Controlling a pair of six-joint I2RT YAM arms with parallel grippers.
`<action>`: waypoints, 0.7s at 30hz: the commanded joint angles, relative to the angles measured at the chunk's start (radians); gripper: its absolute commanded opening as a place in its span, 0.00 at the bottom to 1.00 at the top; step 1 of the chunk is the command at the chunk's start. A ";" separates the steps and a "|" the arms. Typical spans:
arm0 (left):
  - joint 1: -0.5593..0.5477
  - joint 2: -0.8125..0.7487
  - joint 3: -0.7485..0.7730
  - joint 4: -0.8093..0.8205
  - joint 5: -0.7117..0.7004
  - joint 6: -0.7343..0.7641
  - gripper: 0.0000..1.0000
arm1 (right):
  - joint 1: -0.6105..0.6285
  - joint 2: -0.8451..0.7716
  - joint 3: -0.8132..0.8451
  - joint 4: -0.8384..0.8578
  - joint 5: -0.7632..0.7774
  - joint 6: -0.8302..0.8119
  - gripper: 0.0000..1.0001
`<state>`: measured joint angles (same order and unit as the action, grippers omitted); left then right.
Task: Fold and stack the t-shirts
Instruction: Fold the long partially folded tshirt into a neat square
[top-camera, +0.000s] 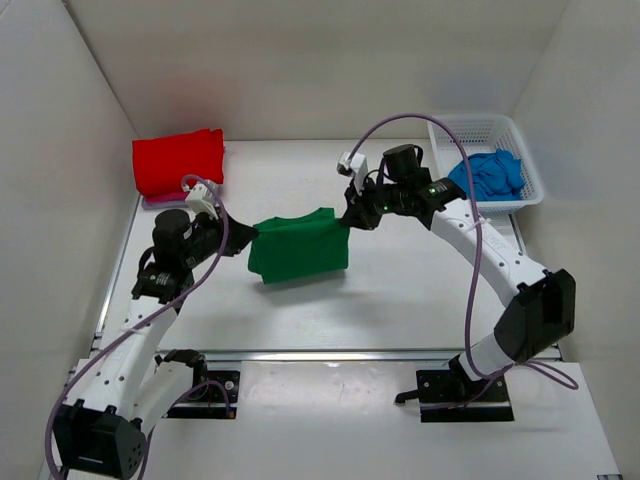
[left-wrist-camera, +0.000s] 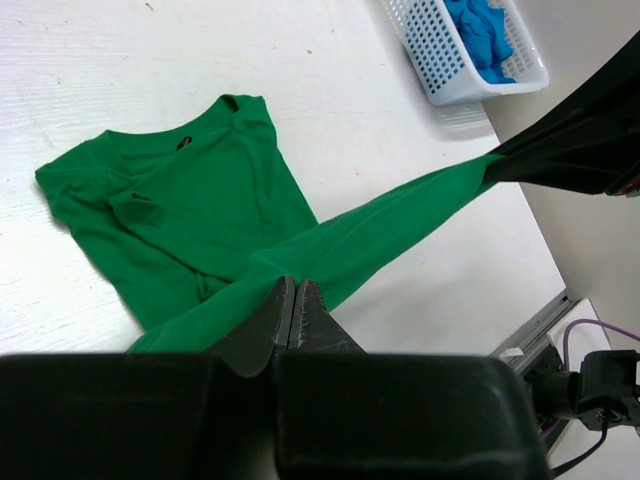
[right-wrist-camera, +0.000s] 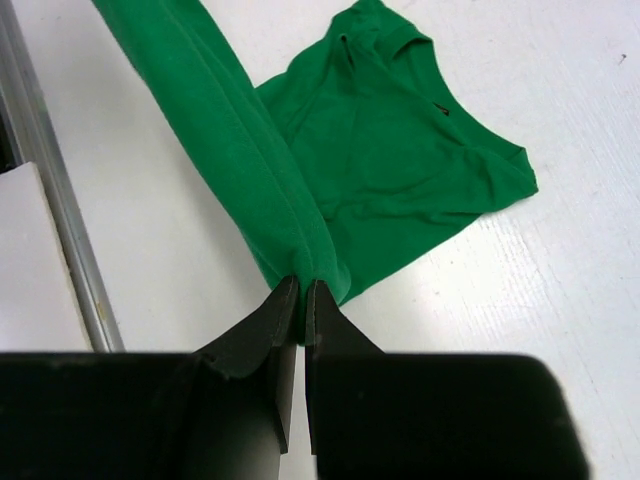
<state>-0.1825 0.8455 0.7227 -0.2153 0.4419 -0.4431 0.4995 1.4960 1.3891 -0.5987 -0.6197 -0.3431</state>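
From above, the left gripper and right gripper, both clamped shut, each pinch one end of the green t-shirt. They stretch one edge taut between them over the table, apparently to fold the cloth squarely. A folded red t-shirt waits at the far left, and a blue t-shirt lies crumpled in the white basket at the far right. The left wrist camera shows its jaws closed on the raised edge, with the collar half lying flat below. The right wrist camera shows its jaws biting bunched green cloth, the rest draped down to the surface.
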 joint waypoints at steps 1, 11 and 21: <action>0.015 0.038 0.029 0.080 -0.002 0.003 0.00 | -0.027 0.044 0.071 0.010 -0.032 -0.045 0.00; 0.031 0.170 0.049 0.171 -0.014 0.020 0.00 | -0.067 0.190 0.172 0.030 -0.066 -0.063 0.01; 0.043 0.305 0.047 0.269 -0.020 0.027 0.00 | -0.093 0.322 0.255 0.043 -0.094 -0.073 0.00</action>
<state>-0.1505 1.1313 0.7464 -0.0189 0.4301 -0.4263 0.4240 1.7981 1.5959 -0.5915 -0.6907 -0.3965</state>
